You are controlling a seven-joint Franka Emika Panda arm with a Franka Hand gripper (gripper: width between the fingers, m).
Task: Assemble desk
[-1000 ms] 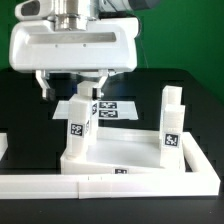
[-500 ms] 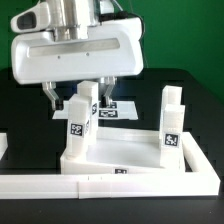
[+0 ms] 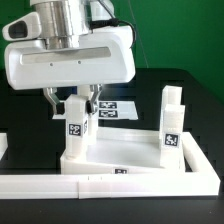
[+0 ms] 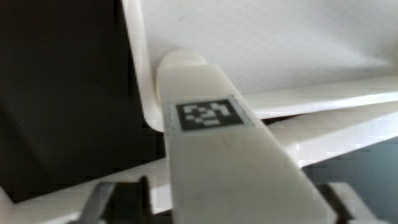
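A long low white border strip [image 3: 110,184] runs across the front at 6 o'clock. Behind it lies the white plastic tray-like desk top [image 3: 125,158], two short square white legs [image 3: 172,125] upright at 3 o'clock. At 10 o'clock the two-finger gripper [image 3: 77,100] straddles another tagged white leg [image 3: 77,125]; whether it grips, I cannot tell
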